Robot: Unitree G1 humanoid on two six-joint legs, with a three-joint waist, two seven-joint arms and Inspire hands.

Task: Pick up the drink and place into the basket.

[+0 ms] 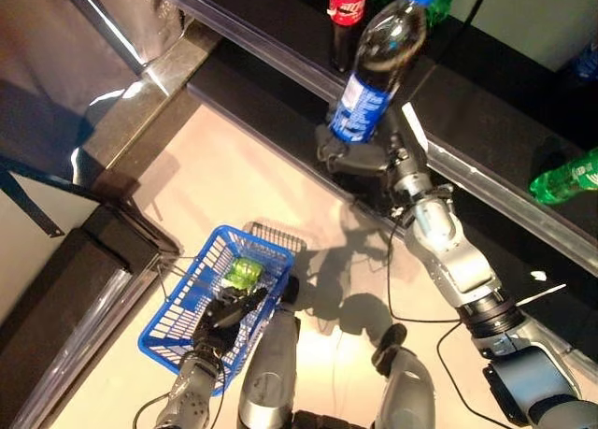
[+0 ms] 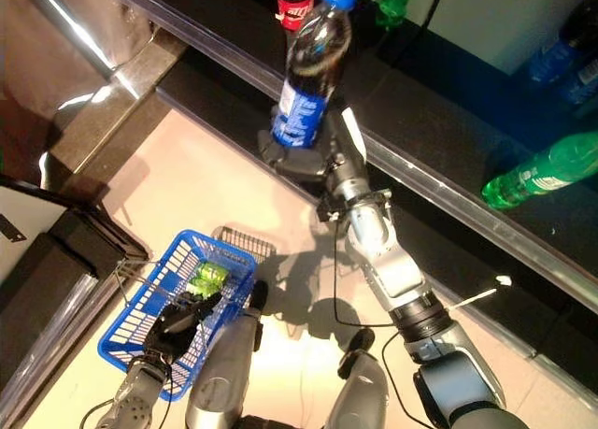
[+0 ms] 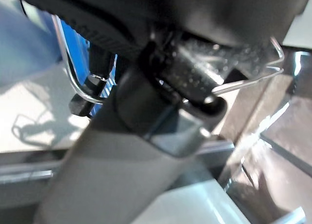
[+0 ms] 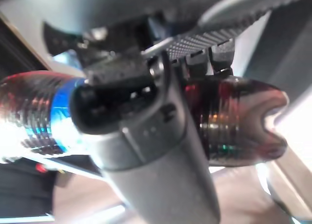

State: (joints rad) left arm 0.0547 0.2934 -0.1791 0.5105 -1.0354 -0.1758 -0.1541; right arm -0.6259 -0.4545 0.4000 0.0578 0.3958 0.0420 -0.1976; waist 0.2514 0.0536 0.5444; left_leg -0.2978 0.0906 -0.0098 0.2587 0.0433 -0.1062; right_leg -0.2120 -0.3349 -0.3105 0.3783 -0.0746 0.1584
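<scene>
Drink first: it's a dark cola bottle (image 1: 378, 64) with a blue label and blue cap, held up in the air by the right hand (image 1: 360, 156), just off the edge of the black shelf (image 1: 486, 111). Fingers are curled round the lower part of the bottle, and the right wrist view shows the same thing, with the thumb and fingers wrapped across the ribbed dark body. Bottle leans a little, cap pointing up and away toward the shelf.

Down below and well apart from it sits the blue basket (image 1: 177, 321), a plastic one, over the pale floor (image 1: 243, 181). Left hand (image 1: 227, 315) is at the basket's near rim with fingers closed round the wire handle; the left wrist view shows that handle running under the hand. Inside the basket there's already a green bottle (image 1: 246, 272) lying down.

Back on the shelf: a red-label cola bottle (image 1: 347, 13) standing just behind the held one, and another green bottle (image 1: 568, 177) standing further along on the right. Shiny dark cabinets (image 1: 84, 83) line the left side.
</scene>
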